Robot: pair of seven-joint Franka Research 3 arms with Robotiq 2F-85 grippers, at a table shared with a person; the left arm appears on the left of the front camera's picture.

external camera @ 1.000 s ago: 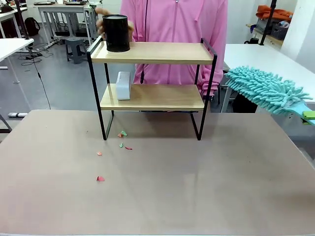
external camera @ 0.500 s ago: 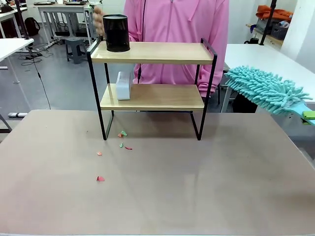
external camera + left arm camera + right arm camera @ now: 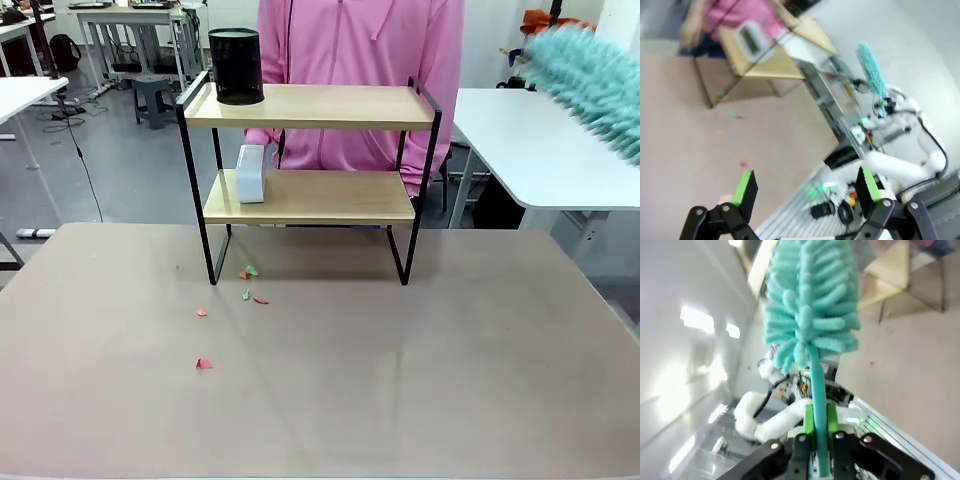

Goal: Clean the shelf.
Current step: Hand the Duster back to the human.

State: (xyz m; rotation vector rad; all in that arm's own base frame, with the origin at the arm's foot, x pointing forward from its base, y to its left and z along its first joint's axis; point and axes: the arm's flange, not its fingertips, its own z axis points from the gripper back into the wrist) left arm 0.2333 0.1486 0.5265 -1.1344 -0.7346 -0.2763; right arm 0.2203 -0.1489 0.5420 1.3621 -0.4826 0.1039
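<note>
Gripping the teal duster [image 3: 810, 305] by its handle, the right hand [image 3: 820, 421] is clamped tight on it. In the front view the blurred duster head is cut off at two o'clock. The left hand [image 3: 805, 186] is spread wide and holds nothing. The shelf [image 3: 310, 105] stands at twelve o'clock on the tabletop [image 3: 420, 380]. A black canister [image 3: 236, 66], contents unseen, sits at the top board's nine o'clock end, and a white box [image 3: 250, 174] is on the lower board.

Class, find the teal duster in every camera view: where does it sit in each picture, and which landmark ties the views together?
Front view: the duster is at the upper right edge, in the air.
Left wrist view: duster upper right, standing upright.
Right wrist view: duster centre top, handle clamped in the right gripper.
Shared landmark: the shelf.
</note>
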